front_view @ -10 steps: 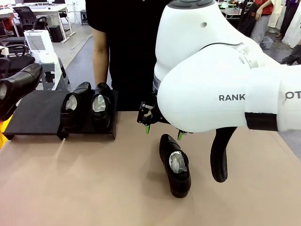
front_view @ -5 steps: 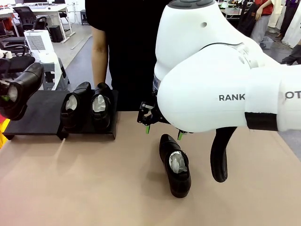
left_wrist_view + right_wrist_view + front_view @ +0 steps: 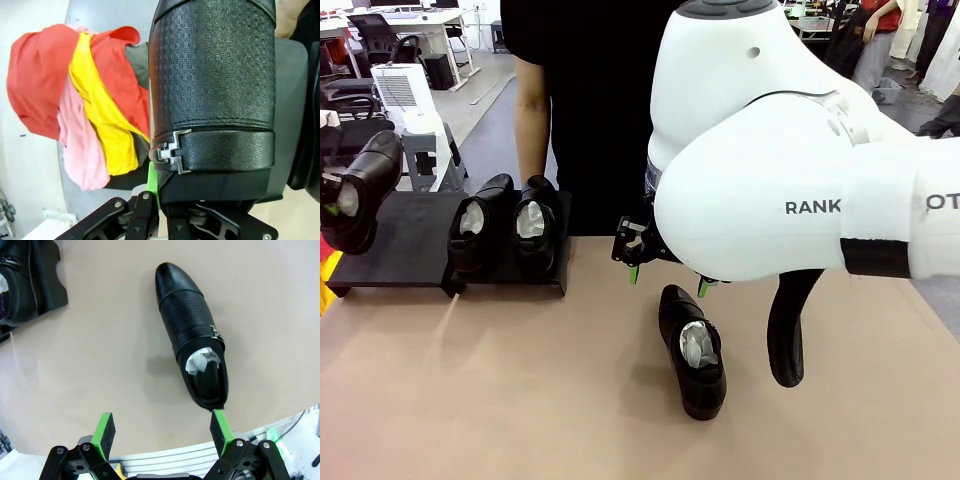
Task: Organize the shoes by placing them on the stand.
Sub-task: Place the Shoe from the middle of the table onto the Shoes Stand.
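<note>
At the left edge of the front view, the left end effector (image 3: 200,210) is clamped on a black dress shoe (image 3: 362,188) and holds it in the air over the left end of the stand (image 3: 405,245), toe tilted upward and white paper stuffing showing in its opening. In the left wrist view one green pad (image 3: 152,182) presses against the shoe's side just below its metal buckle (image 3: 170,152); the other finger is hidden behind the leather, and a heap of red, yellow and pink cloth (image 3: 80,100) lies beyond. On the right half of the low black stand, two more shoes (image 3: 505,232) sit side by side, a small gap between them, heels toward the camera and paper inside each. A fourth shoe (image 3: 692,350) lies flat on the tan table (image 3: 520,400), well apart from the stand, with its toe pointing toward the far side. The right end effector (image 3: 162,427) hangs above that shoe's heel end with its jaws spread wide and nothing between them; in the right wrist view one green pad stands just beside the heel, the other well off to the side over bare table. A person in black (image 3: 590,90) stands at the far side, directly behind the stand, one arm hanging down.
</note>
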